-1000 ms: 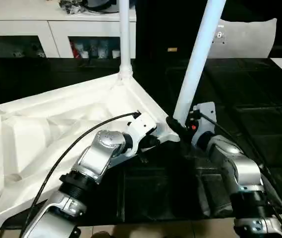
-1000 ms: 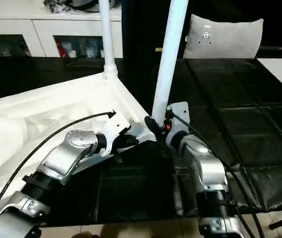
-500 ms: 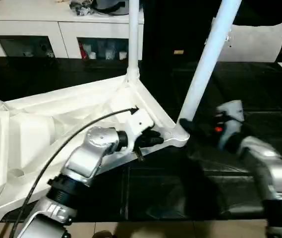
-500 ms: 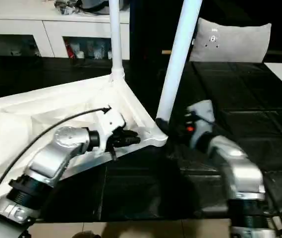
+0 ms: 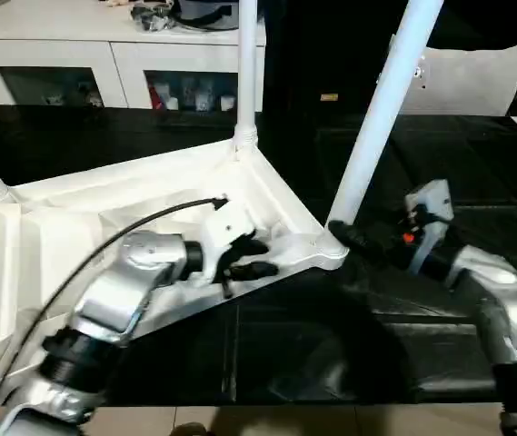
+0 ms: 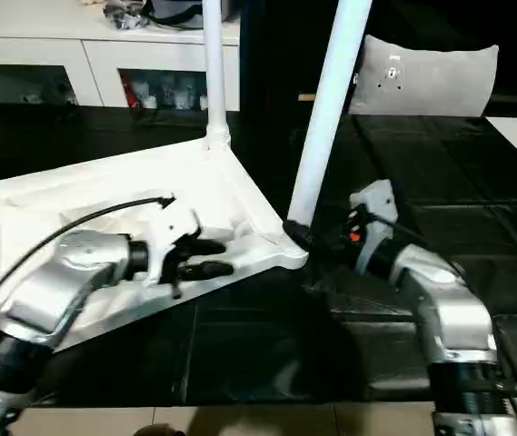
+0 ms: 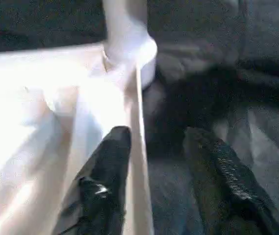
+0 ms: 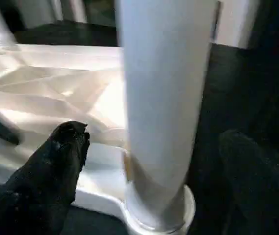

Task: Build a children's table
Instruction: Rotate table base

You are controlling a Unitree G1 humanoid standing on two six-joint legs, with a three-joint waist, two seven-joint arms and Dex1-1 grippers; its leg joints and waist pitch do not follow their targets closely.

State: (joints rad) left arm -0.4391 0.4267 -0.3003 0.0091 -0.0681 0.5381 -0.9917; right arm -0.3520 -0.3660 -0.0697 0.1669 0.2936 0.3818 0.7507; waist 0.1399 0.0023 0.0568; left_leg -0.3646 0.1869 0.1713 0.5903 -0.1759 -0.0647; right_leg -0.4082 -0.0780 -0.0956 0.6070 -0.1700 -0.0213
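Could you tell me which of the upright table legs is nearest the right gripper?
The leaning leg at the tabletop's near corner, beside the right gripper; the other upright legs stand at corners farther away.

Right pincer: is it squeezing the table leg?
No. The right pincer is open, with its black fingers apart on either side of the leg, not pressing it.

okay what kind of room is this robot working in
Probably a living room or home-like space. A white glass-door cabinet holding small items lines the back, a grey cushion sits behind, and the upturned children's table lies on a dark work table.
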